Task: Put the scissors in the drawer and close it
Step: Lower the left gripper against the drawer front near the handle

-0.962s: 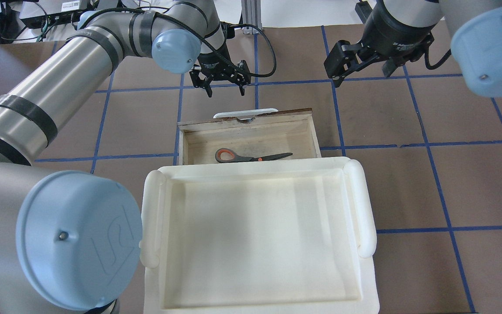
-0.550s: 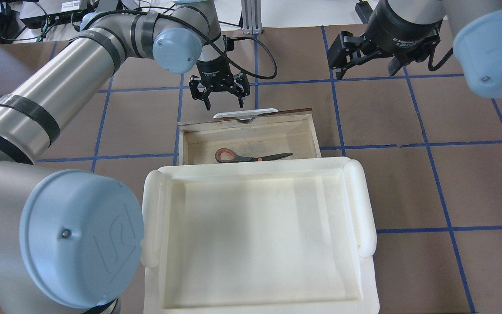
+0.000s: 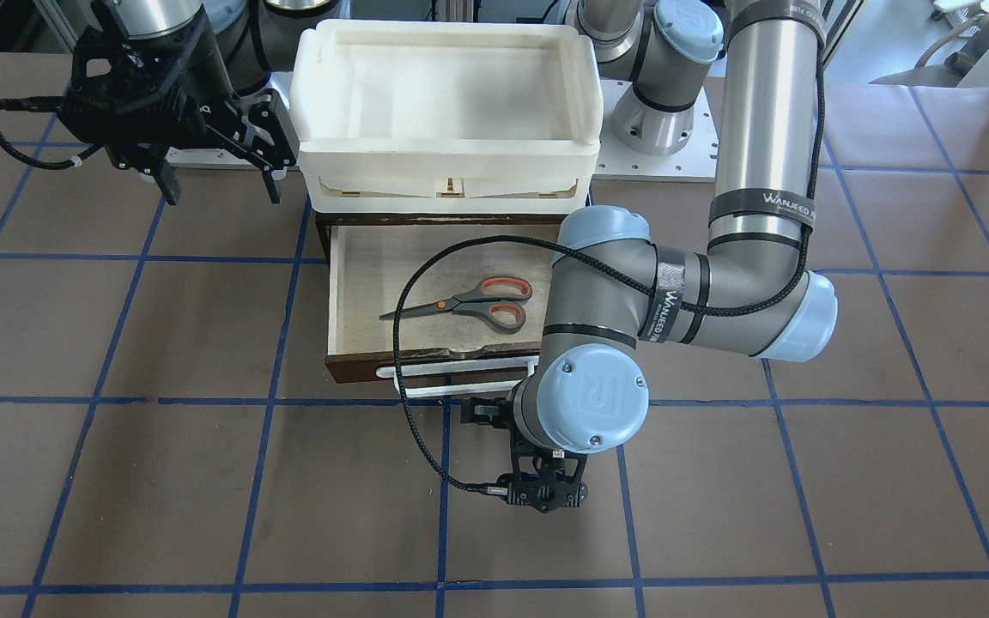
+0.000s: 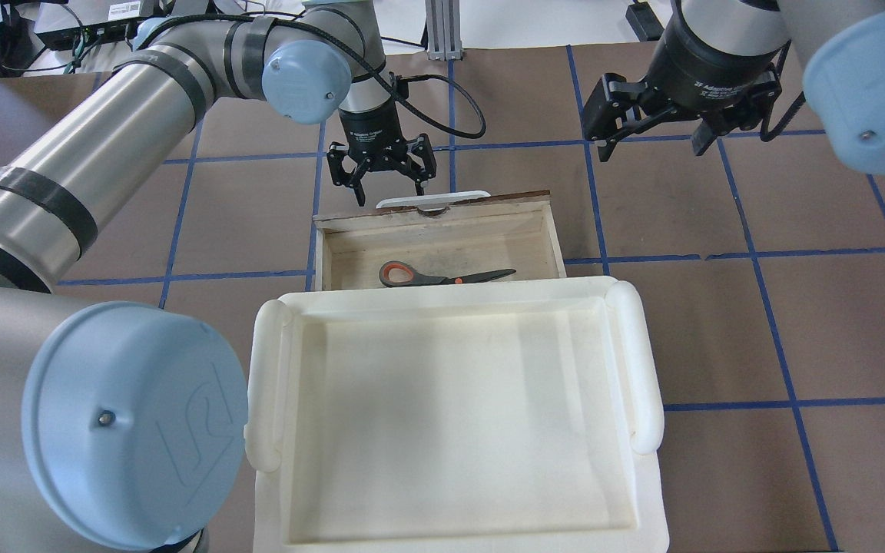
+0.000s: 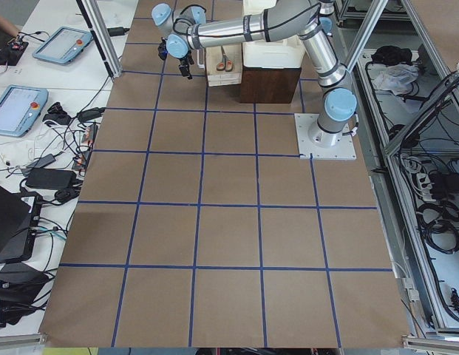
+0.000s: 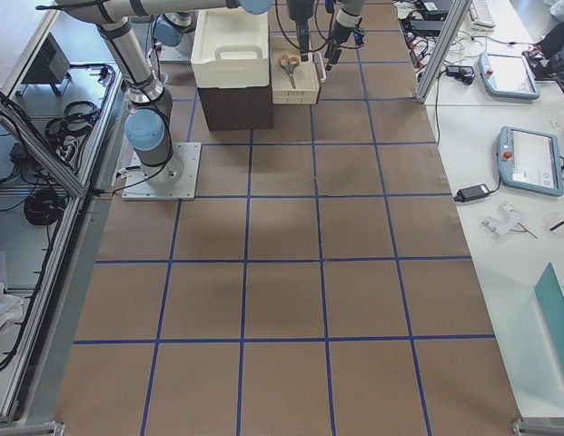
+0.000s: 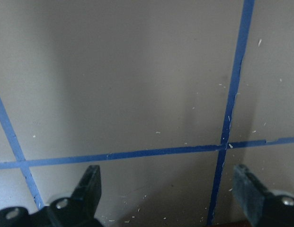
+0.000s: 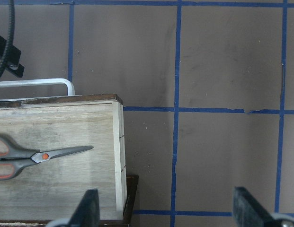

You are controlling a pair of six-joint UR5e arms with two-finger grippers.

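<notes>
The scissors point(image 4: 442, 275) point(image 3: 469, 302) point(image 8: 38, 156) lie flat on the pale floor of the drawer point(image 4: 435, 213) point(image 3: 366, 266), which stands pulled out from under the white tray. Its white bar handle point(image 4: 433, 201) point(image 3: 452, 375) faces away from the robot's base. My left gripper point(image 4: 391, 192) point(image 7: 168, 189) hangs open just beyond the handle's left end, over bare table, with nothing between its fingers. My right gripper point(image 4: 654, 146) point(image 3: 221, 184) point(image 8: 165, 208) is open and empty, raised off to the drawer's right side.
A large white plastic tray point(image 4: 646, 361) point(image 3: 443, 172) sits on top of the brown cabinet, over the drawer's rear part. A black cable point(image 3: 413, 429) loops from the left wrist over the drawer front. Brown table with blue tape lines surrounds it.
My left gripper has come down and nearer to the drawer handle, still open. The right gripper has shifted slightly to the right. Scissors and drawer have not moved.
</notes>
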